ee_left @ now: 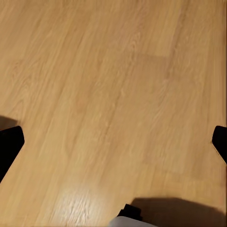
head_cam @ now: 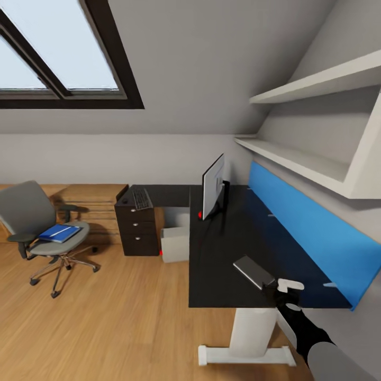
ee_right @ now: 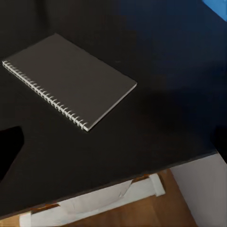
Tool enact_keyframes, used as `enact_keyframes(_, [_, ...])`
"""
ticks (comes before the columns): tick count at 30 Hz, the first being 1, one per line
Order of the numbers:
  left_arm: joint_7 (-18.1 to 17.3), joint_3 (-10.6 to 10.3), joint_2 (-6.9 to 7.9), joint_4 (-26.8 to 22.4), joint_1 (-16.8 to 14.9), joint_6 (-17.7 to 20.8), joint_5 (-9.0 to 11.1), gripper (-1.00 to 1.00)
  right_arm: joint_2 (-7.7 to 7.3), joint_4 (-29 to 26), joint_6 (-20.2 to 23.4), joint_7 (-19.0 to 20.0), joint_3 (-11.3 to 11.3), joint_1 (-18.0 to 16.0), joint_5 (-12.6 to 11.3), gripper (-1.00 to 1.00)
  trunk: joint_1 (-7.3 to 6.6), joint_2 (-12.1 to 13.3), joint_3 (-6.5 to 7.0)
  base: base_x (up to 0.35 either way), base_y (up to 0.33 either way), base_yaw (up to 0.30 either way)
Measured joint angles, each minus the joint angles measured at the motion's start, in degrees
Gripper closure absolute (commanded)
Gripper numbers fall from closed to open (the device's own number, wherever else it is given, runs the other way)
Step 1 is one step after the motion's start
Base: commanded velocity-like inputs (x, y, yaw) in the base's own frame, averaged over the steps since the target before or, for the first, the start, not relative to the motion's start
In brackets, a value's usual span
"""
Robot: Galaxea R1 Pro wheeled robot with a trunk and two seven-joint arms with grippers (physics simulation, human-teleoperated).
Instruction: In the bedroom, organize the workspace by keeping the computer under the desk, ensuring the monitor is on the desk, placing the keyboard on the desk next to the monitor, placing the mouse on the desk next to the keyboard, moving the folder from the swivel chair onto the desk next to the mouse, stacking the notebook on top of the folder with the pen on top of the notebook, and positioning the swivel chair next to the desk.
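Desk [head_cam: 222, 275]: black top, L-shaped, running along the right wall under a blue panel [head_cam: 312, 233]; a white leg [head_cam: 251, 330] stands on the wood floor [head_cam: 106, 323].
Monitor [head_cam: 213, 186]: upright on the desk, seen nearly edge-on, towards the far end.
Notebook [head_cam: 254, 271]: grey, spiral-bound, flat on the near part of the desk, well apart from the monitor; in the right wrist view [ee_right: 71, 80] it lies alone on the black top, spiral edge towards the desk's front edge.
Keyboard [head_cam: 141, 199]: dark, on the far wing of the desk above the drawer unit [head_cam: 136, 228].
Mouse [head_cam: 125, 201]: a small dark shape just beside the keyboard; too small to be sure.
Computer [head_cam: 174, 244]: white box on the floor under the desk, beside the drawers.
Chair [head_cam: 39, 227]: grey swivel chair on the floor at the left, well apart from the desk.
Folder [head_cam: 59, 233]: blue, flat on the chair seat.
Right gripper [head_cam: 283, 288]: over the desk's near edge, just beside the notebook, not touching it; fingers spread apart, nothing between them.
Left gripper [ee_left: 113, 142]: over bare floor; its dark fingertips [ee_left: 9, 146] sit at opposite edges of the wrist view, wide apart, holding nothing.
Shelves [head_cam: 312, 153]: white, on the right wall above the panel.
Window [head_cam: 58, 53]: slanted skylight, dark frame.
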Motion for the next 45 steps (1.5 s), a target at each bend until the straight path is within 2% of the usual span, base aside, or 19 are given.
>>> enact_keyframes(14, [0.0,0.03,0.14,-0.01,0.0,0.0,0.0,-1.0,-0.07,0.56,-3.27,5.89,-0.1,0.07,-0.03,-1.0,0.0,0.0,0.0,0.317,-0.013,0.0])
enact_keyframes(36, [-0.02,0.07,0.44,-0.01,0.0,0.02,0.0,-1.0,-0.09,4.85,-3.71,6.27,0.29,0.07,0.17,-1.0,0.0,0.0,0.0,0.32,0.0,0.0])
enact_keyframes(45, [0.0,0.05,0.39,-0.81,0.0,0.01,-0.01,-1.0,-0.11,6.5,-3.74,6.28,0.31,0.05,0.19,-1.0,0.03,0.01,0.0,0.098,0.0,0.0])
